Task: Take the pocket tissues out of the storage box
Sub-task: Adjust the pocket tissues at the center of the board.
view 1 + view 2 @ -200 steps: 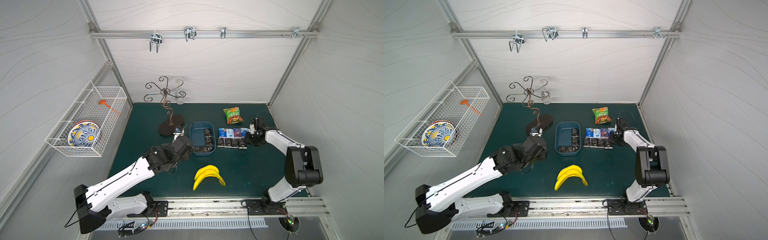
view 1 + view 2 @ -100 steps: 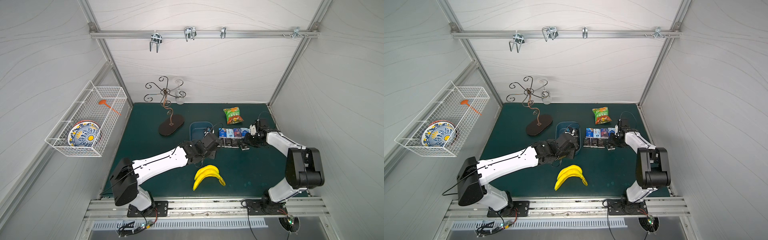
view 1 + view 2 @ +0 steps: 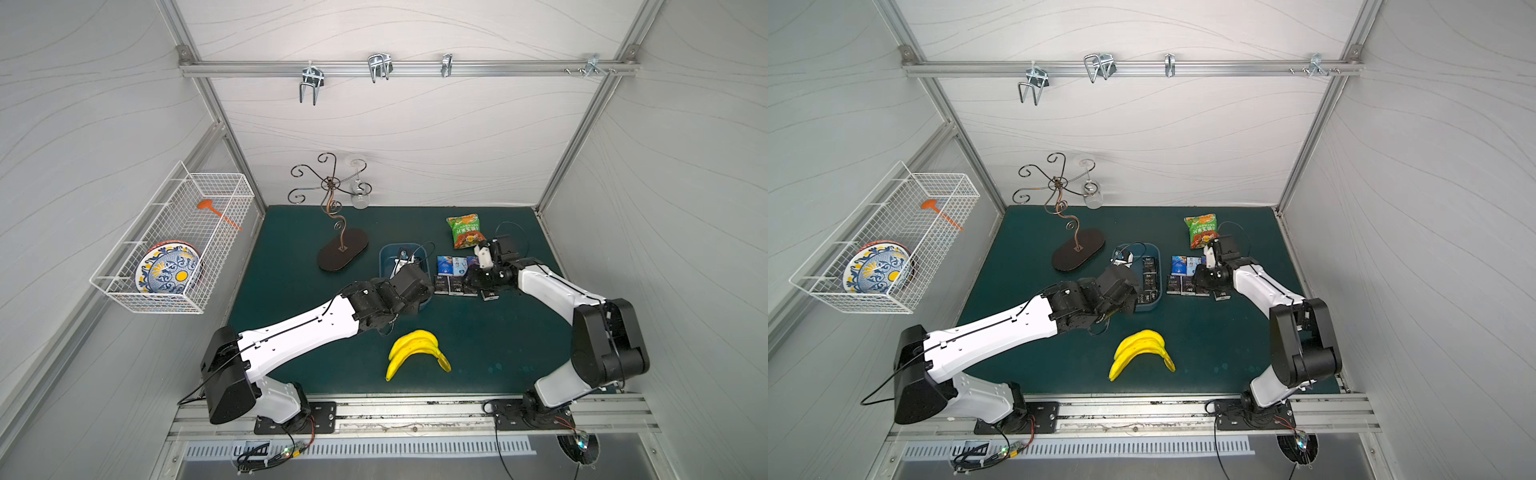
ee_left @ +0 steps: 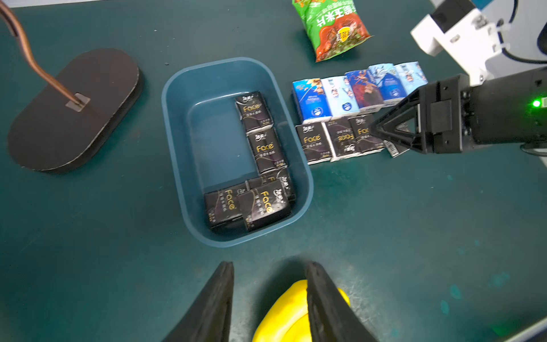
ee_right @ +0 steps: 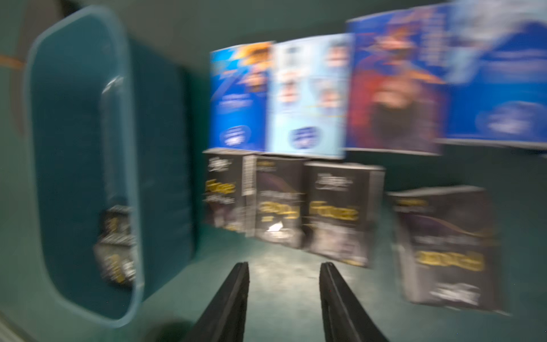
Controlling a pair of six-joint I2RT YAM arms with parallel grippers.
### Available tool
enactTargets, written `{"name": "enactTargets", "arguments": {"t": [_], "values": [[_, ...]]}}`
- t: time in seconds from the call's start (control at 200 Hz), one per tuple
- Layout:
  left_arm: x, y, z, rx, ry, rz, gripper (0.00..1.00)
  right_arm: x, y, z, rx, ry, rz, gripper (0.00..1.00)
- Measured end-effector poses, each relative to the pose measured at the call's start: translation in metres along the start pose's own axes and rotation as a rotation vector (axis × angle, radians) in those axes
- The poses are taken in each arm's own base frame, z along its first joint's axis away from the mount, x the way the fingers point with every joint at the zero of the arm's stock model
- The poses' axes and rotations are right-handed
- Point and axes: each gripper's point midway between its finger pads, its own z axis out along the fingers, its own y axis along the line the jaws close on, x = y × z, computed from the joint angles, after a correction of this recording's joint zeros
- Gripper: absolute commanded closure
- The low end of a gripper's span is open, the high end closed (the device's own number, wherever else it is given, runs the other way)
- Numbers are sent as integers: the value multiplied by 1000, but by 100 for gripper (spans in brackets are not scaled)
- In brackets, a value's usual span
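Observation:
The blue-grey storage box (image 4: 177, 148) sits mid-mat (image 3: 384, 253) and holds several black pocket tissues (image 4: 260, 148) along its right side and near end. More pocket tissues (image 4: 340, 118), blue ones and black ones, lie in two rows right of the box (image 3: 453, 270). My left gripper (image 4: 269, 266) hangs open and empty above the mat just short of the box's near end. My right gripper (image 5: 284, 266) is open and empty, low by the black row (image 4: 384, 133). The right wrist view is blurred.
A bunch of yellow bananas (image 3: 415, 349) lies near the front, under my left fingers (image 4: 284, 314). A green-orange snack bag (image 3: 465, 230) sits behind the rows. A dark oval stand (image 3: 343, 255) is left of the box. A white wire basket (image 3: 174, 241) hangs on the left wall.
My left arm has swung right, from beside the box to over its near end. My right gripper has slid left along the black row toward the box.

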Motion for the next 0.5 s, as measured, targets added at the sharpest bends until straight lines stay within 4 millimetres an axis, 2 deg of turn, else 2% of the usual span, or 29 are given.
{"name": "enactTargets", "arguments": {"t": [0.085,0.18,0.275,0.5], "values": [[1,5,-2,-18,3,1,55,-4,27,2,-36,-6,-39,58],[-1,9,-7,-24,-11,-8,55,-15,40,9,-58,-23,-42,60],[-4,15,-15,-27,-30,-21,55,-20,42,24,-72,-18,-18,63],[-2,34,-21,-49,-40,-55,55,-10,40,58,-111,44,48,67]]}}
